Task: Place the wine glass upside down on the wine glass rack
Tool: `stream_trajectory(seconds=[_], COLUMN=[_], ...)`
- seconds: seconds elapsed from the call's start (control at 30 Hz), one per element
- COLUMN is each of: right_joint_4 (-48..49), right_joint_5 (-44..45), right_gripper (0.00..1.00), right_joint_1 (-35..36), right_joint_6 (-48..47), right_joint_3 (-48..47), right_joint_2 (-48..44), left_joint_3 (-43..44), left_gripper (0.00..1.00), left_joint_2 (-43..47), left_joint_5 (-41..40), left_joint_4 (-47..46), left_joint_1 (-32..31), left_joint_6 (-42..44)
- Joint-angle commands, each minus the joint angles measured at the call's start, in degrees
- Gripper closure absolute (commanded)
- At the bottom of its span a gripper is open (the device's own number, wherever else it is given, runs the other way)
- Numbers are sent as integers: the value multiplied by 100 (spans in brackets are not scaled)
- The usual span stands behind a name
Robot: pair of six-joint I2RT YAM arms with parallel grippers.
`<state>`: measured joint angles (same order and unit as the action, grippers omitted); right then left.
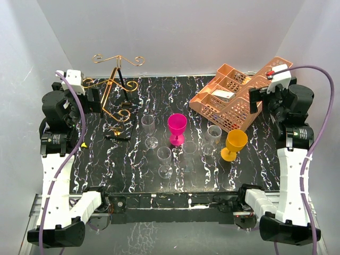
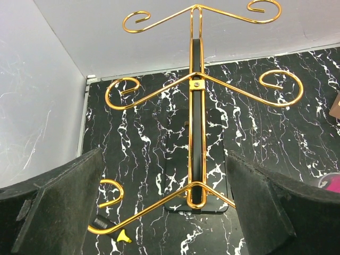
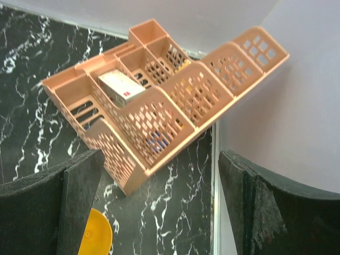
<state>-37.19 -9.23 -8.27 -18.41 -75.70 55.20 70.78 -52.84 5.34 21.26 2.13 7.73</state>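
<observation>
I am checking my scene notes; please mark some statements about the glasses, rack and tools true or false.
1. The pink glass stands upright on the table. True.
2. A glass hangs on the rack. False: the rack is bare.
3. The left tool is open and empty. True.
4. The orange glass lies in the tray. False: it stands on the table, before the tray.
5. The right tool grips the pink glass. False: it is open, holding nothing.

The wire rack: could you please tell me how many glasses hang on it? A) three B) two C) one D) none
D: every arm of the rack is bare, and the glasses, such as the pink glass, stand on the table.
</observation>
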Motion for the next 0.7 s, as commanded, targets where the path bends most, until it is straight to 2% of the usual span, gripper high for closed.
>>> stream_trajectory(seconds=[0.0, 0.27, 0.67], right_joint_4=[-334, 94, 583], right_joint_5=[-252, 502, 2159], right_gripper=[2, 3, 4], right_joint_1=[-225, -271, -358], right_joint_6=[-250, -297, -285], right_joint_3=[413, 1165, 856], right_joint_2=[-277, -185, 517], left_joint_3=[210, 83, 157], left_gripper=[3, 3, 3], left_joint_2=[45, -138, -473], left_joint_5=[159, 513, 853], left_joint_4=[-7, 15, 180], left_joint_1=[-6, 4, 13], left_joint_6=[18, 122, 251])
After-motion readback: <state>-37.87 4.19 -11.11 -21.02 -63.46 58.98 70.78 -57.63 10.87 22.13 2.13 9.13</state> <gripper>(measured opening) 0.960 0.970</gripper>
